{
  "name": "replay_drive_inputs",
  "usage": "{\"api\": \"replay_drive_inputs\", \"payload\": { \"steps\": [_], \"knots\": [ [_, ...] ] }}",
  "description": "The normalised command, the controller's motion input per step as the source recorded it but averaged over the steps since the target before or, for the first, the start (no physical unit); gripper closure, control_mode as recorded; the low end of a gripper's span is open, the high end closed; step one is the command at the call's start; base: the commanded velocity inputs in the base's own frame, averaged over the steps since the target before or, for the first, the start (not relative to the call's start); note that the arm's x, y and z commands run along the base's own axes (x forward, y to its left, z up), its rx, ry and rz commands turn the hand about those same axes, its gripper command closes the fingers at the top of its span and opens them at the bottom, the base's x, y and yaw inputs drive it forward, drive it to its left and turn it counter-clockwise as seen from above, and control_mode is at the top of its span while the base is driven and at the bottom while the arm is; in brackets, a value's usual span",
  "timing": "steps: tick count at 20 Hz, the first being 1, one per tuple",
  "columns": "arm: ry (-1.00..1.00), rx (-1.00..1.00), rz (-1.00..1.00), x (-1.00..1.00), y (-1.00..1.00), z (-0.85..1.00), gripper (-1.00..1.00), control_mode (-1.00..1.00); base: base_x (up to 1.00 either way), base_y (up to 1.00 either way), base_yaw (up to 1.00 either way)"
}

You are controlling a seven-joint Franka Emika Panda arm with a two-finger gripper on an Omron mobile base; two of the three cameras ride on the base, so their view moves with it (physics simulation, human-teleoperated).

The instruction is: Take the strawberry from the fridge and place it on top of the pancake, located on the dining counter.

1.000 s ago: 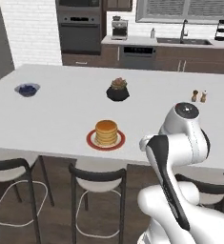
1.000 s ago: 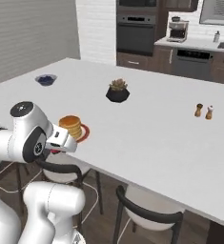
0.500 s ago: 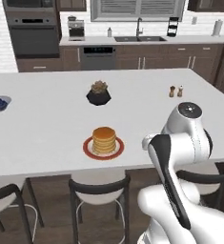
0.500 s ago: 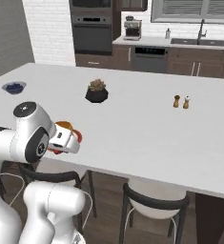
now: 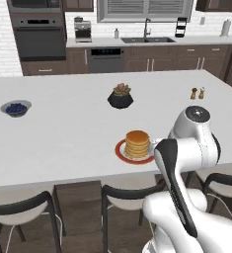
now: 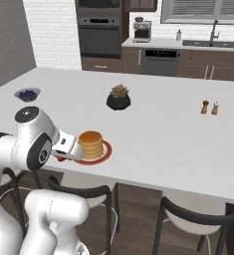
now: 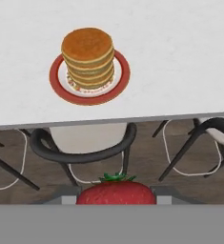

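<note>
White surface (image 5: 63,138) ahead of our claw (image 7: 116,202), claw clamped on the strawberry (image 7: 116,193), pancake (image 7: 88,56) beyond it, chair (image 7: 82,150) below us.

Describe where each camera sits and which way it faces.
Left base view: behind the arm's left, facing forward and down over the counter; white arm at lower right.
Right base view: behind its right, same counter; arm at lower left, hand near the pancake.
Hand view: on the hand, looking along the tool at the pancake and chairs; strawberry at the bottom.
Both base views share the pancake, plant pot, blueberry bowl and shakers.
</note>
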Motion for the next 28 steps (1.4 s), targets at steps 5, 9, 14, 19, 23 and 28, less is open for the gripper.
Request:
{"api": "replay_drive_inputs", "payload": {
  "steps": [5, 9, 14, 19, 23, 28],
  "knots": [
    [0.00, 0.00, 0.00, 0.00, 0.00, 0.00, 1.00, 1.00, 0.25, 0.11, -0.15],
    [0.00, 0.00, 0.00, 0.00, 0.00, 0.00, 1.00, 1.00, 0.45, 0.32, -0.05],
    [0.00, 0.00, 0.00, 0.00, 0.00, 0.00, 1.00, 1.00, 0.36, 0.41, -0.01],
    [0.00, 0.00, 0.00, 0.00, 0.00, 0.00, 1.00, 1.00, 0.26, 0.33, 0.00],
    [0.00, 0.00, 0.00, 0.00, 0.00, 0.00, 1.00, 1.00, 0.02, 0.49, 0.00],
    [0.00, 0.00, 0.00, 0.00, 0.00, 0.00, 1.00, 1.00, 0.00, 0.31, -0.01]
  ]
}}
